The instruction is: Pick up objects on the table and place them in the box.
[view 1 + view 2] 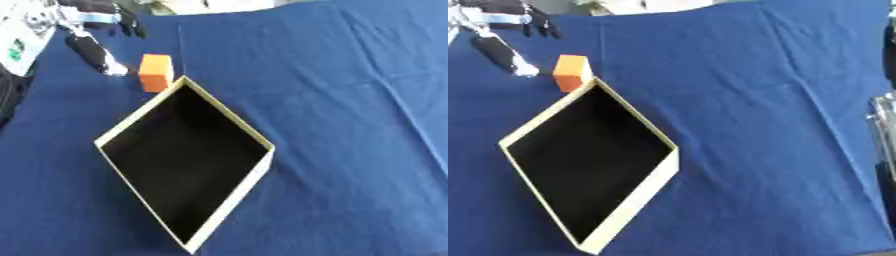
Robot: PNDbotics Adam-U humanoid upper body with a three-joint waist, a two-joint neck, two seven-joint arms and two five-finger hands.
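A blue cloth (pixel 332 100) covered the table across nearly the whole frame, creased in long folds toward the right side; on it, left of centre, lay an open box (pixel 229 121) with cream walls and a dark inside, turned so that it stood as a diamond, one corner pointing up and another reaching almost to the lower edge; nothing could be seen inside it. Just left of the box's top corner stood an orange block (pixel 156 71), upright on the cloth, so close to that corner that it could not be told whether they touched. In the upper left of the frame the left hand (pixel 92 50) showed, black with pale tips; one straight finger slanted down and to the right, its light tip ending just left of the orange block, apart from it, while other dark fingers hung spread near the top edge; the hand was open and held nothing. At the far left edge lay a white thing (pixel 19 45) with dark marks, partly cut off. In the right eye view, dark and silver parts (pixel 884 135) showed along the right edge; whether a hand was among them could not be told.
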